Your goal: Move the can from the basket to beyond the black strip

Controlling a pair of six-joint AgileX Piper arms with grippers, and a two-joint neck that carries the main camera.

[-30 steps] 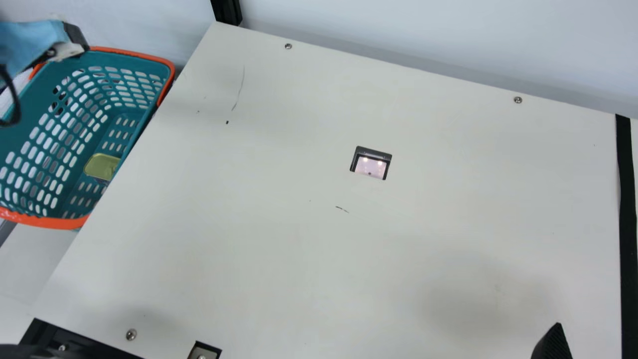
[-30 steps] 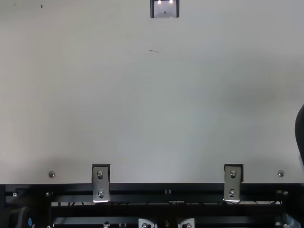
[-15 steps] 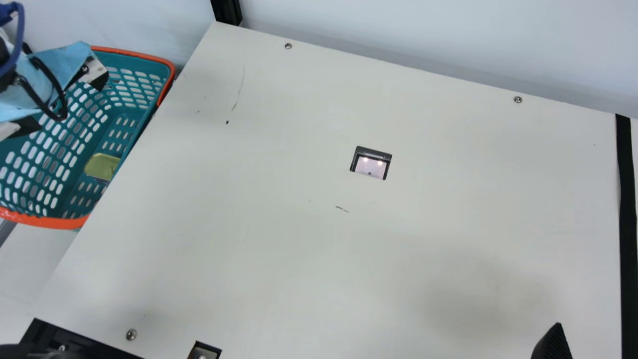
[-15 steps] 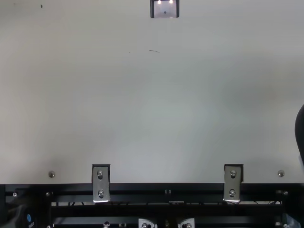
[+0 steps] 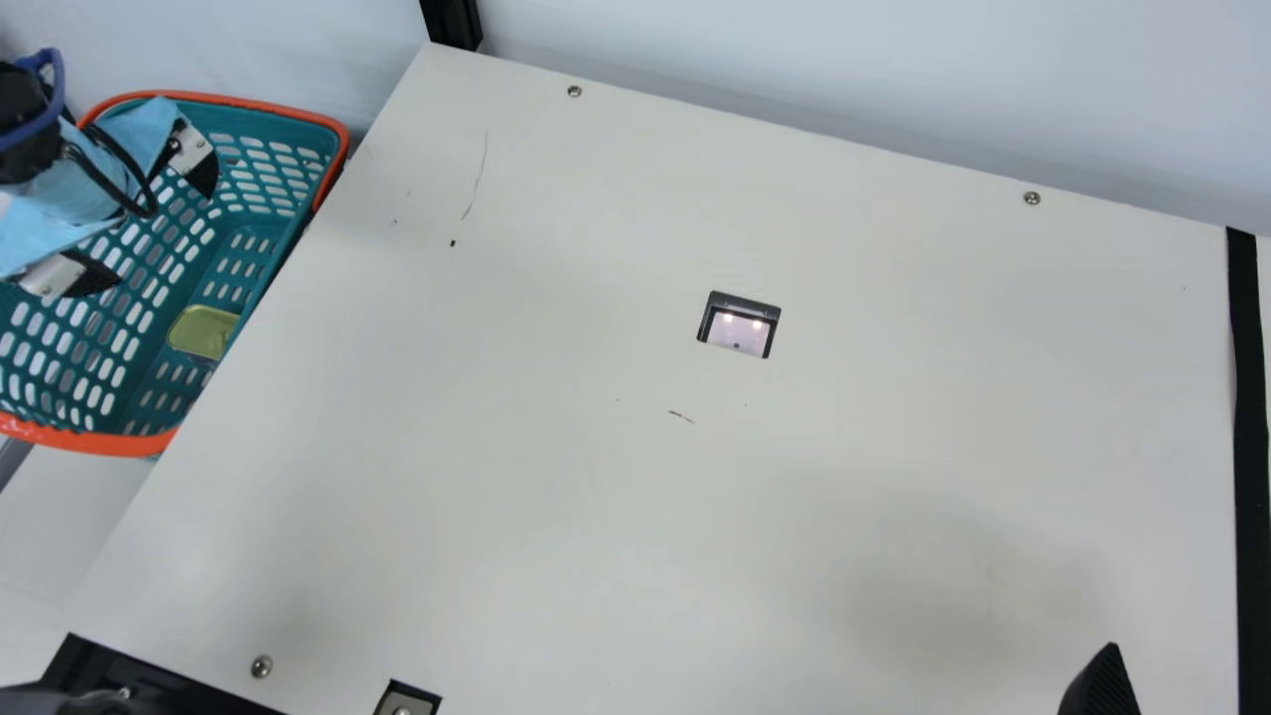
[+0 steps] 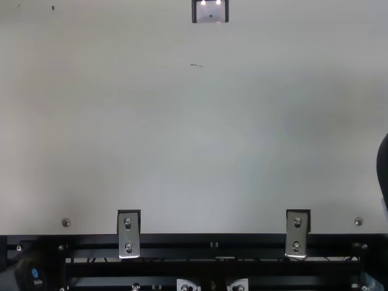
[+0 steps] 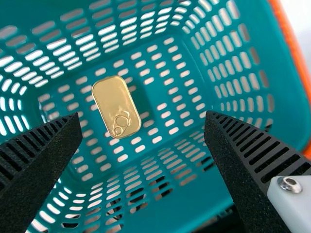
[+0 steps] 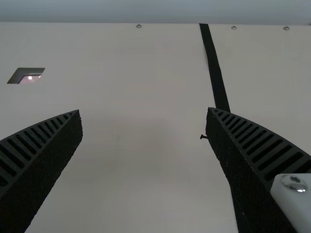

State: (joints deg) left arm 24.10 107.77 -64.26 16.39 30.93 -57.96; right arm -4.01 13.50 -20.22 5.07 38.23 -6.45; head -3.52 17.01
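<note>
Cream table (image 5: 695, 516): its broad top spans the gap between the pick-up side and the drop-off side, a long way for the load to travel.
Teal slotted basket (image 5: 89, 441): orange-rimmed, just beside the table's left edge in the main view.
Black strip (image 5: 1249, 447): runs along the table's far right in the main view; the goal lies past it.
Left gripper (image 5: 166, 238): a second ago at the basket's upper rim, now well inside the basket's outline with its fingers spread and nothing between them. That turns the approach into a lining-up for the grasp; next it likely needs to shift towards the tin and descend, minding the walls.
Right gripper (image 8: 144, 111): spread and unladen near the strip, unchanged, so the work presently falls to the left.
Flat gold pull-ring can (image 7: 115, 107): lying on the basket floor, unmoved and untouched; its low profile probably calls for a deep, careful pinch.
</note>
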